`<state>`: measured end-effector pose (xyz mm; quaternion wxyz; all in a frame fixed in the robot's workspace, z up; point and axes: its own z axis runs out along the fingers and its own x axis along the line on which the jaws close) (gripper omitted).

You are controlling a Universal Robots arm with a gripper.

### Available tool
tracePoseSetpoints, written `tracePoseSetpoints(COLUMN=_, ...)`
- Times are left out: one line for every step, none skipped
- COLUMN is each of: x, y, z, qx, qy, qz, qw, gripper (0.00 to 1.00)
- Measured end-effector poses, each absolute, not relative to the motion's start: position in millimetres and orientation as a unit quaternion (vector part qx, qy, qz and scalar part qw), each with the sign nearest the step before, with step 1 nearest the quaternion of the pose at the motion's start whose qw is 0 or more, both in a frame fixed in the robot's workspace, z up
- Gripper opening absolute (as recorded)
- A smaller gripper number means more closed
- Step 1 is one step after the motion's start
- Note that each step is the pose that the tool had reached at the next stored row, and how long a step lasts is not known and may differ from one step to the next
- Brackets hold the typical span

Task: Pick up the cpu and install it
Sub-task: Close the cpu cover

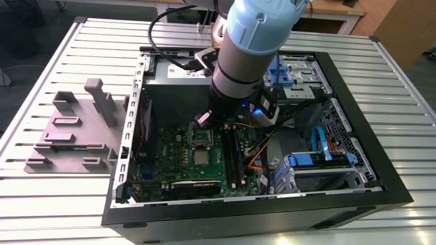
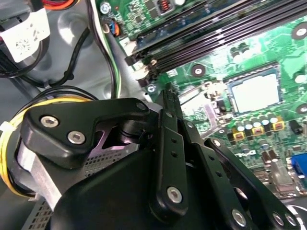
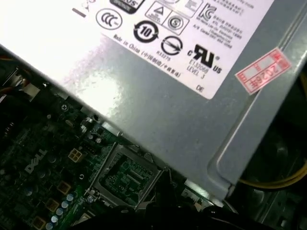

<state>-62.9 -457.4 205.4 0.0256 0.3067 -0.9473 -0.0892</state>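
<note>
Here, at the exterior view's left, a grey tray (image 1: 68,135) stands on the slatted table (image 1: 61,204). Next comes the open case (image 1: 272,217), with the arm (image 1: 248,46) reaching down into it. The gripper (image 1: 204,121) hangs just over the socket (image 1: 202,137) on the board (image 1: 173,153); it is closed. The cpu (image 1: 202,157) lies flat in the socket just below the open metal frame in this view, apart from the gripper. Right of both run the memory slots (image 1: 235,153), then a blue drive bay (image 1: 320,161).

In the second wrist view the gripper (image 2: 168,93) is in front and the cpu (image 2: 253,91) lies beyond it, silver side up, near the slots (image 2: 216,33). In the first wrist view the board (image 3: 124,175) shows green through the open metal frame, beside the power supply (image 3: 168,96).
</note>
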Motion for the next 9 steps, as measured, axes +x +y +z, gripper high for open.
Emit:
tracePoseSetpoints(x=-62.9, y=-456.2, z=204.6, qx=0.307, qy=-0.947, qz=-0.089, qw=0.026, gripper=0.11)
tracePoseSetpoints(x=-62.9, y=-455.5, z=203.6, qx=0.308, qy=-0.947, qz=-0.089, qw=0.026, gripper=0.11)
tracePoseSetpoints(x=-62.9, y=-455.0, z=202.7, qx=0.308, qy=-0.947, qz=-0.089, qw=0.026, gripper=0.11)
tracePoseSetpoints(x=-62.9, y=-454.8, z=202.2, qx=0.308, qy=-0.947, qz=-0.089, qw=0.026, gripper=0.11)
tracePoseSetpoints(x=-62.9, y=-454.7, z=201.7, qx=0.308, qy=-0.947, qz=-0.089, qw=0.026, gripper=0.11)
tracePoseSetpoints(x=-62.9, y=-454.6, z=201.5, qx=0.308, qy=-0.947, qz=-0.089, qw=0.026, gripper=0.11)
tracePoseSetpoints(x=-62.9, y=-454.6, z=201.4, qx=0.308, qy=-0.947, qz=-0.089, qw=0.026, gripper=0.11)
tracePoseSetpoints(x=-63.0, y=-454.6, z=201.4, qx=0.309, qy=-0.947, qz=-0.090, qw=0.026, gripper=0.11)
tracePoseSetpoints(x=-63.0, y=-454.6, z=201.3, qx=0.309, qy=-0.946, qz=-0.091, qw=0.025, gripper=0.11)
